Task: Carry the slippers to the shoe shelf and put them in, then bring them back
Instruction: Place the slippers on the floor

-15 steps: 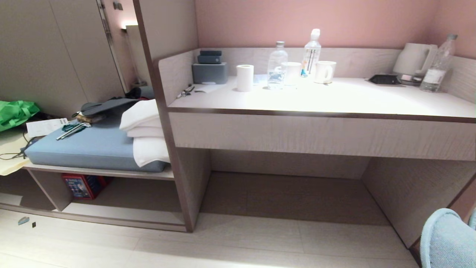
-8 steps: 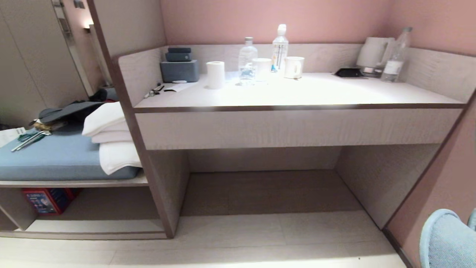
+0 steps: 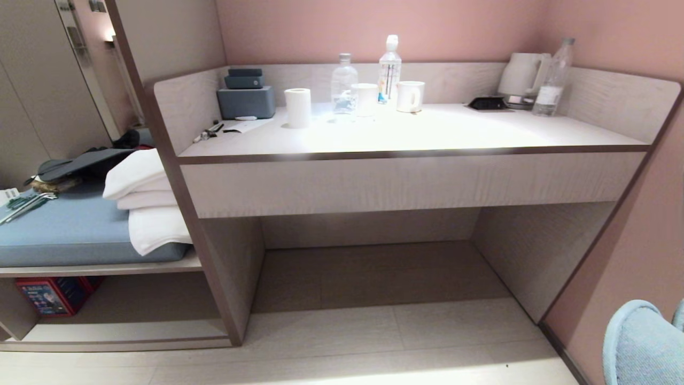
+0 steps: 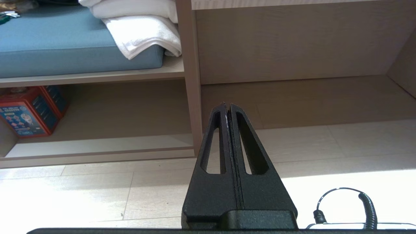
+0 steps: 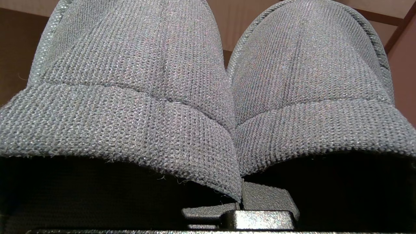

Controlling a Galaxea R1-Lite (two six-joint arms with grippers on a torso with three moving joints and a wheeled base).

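Slippers (image 5: pixel 208 97) fill your right wrist view side by side, toes pointing away, their inner edges touching down the middle; the right gripper's fingers (image 5: pixel 247 208) are pressed together on those inner edges (only a sliver of dark metal shows beneath the knit). In the head view a pale blue-grey rim of one slipper (image 3: pixel 638 342) pokes in at the lower right corner, above the floor and beside the pink wall.

Your left gripper (image 4: pixel 227 107) hangs low over the pale floor (image 4: pixel 97 191), fingers together with nothing between them, pointing at the upright panel that divides the bench from the desk recess.

To the left of that panel sits the shoe shelf (image 3: pixel 128 329), a low open cubby under the blue cushion (image 3: pixel 69 235); a red box (image 3: pixel 45 295) stands at its left end, and folded white towels (image 3: pixel 144 208) rest on the cushion's right end. The counter (image 3: pixel 454 133) above the recess carries bottles, mugs and a kettle along its back edge.
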